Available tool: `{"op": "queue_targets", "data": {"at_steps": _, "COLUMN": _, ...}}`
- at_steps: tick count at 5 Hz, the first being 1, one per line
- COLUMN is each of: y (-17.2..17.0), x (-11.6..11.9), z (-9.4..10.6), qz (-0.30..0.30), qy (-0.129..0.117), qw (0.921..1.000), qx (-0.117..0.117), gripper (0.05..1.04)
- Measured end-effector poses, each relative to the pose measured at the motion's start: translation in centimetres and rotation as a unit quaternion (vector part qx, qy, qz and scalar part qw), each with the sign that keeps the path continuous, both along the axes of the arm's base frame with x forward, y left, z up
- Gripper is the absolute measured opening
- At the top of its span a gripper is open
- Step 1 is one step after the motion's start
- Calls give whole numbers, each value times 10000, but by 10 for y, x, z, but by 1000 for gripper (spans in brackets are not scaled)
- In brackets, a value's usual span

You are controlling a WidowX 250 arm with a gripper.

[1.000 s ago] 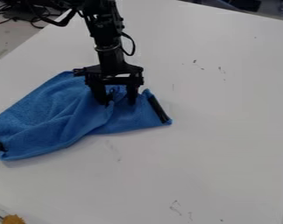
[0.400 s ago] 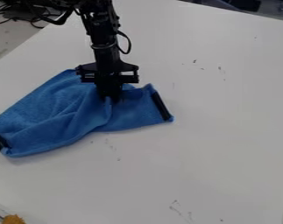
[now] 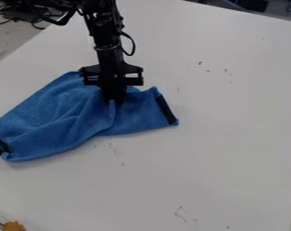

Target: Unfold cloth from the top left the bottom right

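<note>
The black gripper [image 3: 114, 98] hangs straight down over the upper right part of the blue cloth [image 3: 54, 118], its fingers shut on a pinched fold of it. From the fingertips the fold runs downward as a raised ridge. The cloth lies creased on the left half of the table, with a black strip on its right edge and another at its lower left corner. Its upper edge is partly hidden behind the gripper.
The white table [image 3: 225, 149] extends to the right and front, with small dark marks on it. An orange-yellow object [image 3: 14, 226] is at the lower left corner. Cables lie beyond the table's edge at the upper left.
The gripper has shut from an open stance, taking hold of the cloth between its fingers. The cloth's right end has shifted very slightly upward and to the right.
</note>
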State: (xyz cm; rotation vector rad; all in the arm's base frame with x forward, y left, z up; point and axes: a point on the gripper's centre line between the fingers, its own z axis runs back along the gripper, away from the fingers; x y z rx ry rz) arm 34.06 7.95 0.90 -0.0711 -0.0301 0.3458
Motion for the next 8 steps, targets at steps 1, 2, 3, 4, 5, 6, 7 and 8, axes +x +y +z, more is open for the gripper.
{"op": "queue_targets", "data": {"at_steps": 1, "y": -1, "x": 1, "z": 1, "qz": 18, "qy": 7, "qw": 10000, "qx": -10, "gripper": 623}}
{"op": "queue_targets", "data": {"at_steps": 2, "y": -1, "x": -2, "z": 2, "qz": 49, "qy": 100, "qw": 9999, "qx": 66, "gripper": 899}}
{"op": "queue_targets", "data": {"at_steps": 3, "y": 12, "x": -2, "z": 14, "qz": 242, "qy": -89, "qw": 9996, "qx": 99, "gripper": 1006}}
{"op": "queue_targets", "data": {"at_steps": 4, "y": 17, "x": -6, "z": 21, "qz": 487, "qy": -294, "qw": 9984, "qx": 62, "gripper": 1001}}
{"op": "queue_targets", "data": {"at_steps": 5, "y": 23, "x": -11, "z": 25, "qz": 689, "qy": -420, "qw": 9967, "qx": -26, "gripper": 1000}}
{"op": "queue_targets", "data": {"at_steps": 6, "y": 25, "x": -11, "z": 25, "qz": 663, "qy": -459, "qw": 9967, "qx": -60, "gripper": 1000}}
{"op": "queue_targets", "data": {"at_steps": 7, "y": 22, "x": -10, "z": 23, "qz": 689, "qy": -471, "qw": 9964, "qx": -122, "gripper": 952}}
{"op": "queue_targets", "data": {"at_steps": 8, "y": 20, "x": -13, "z": 9, "qz": 664, "qy": -278, "qw": 9972, "qx": -192, "gripper": 793}}
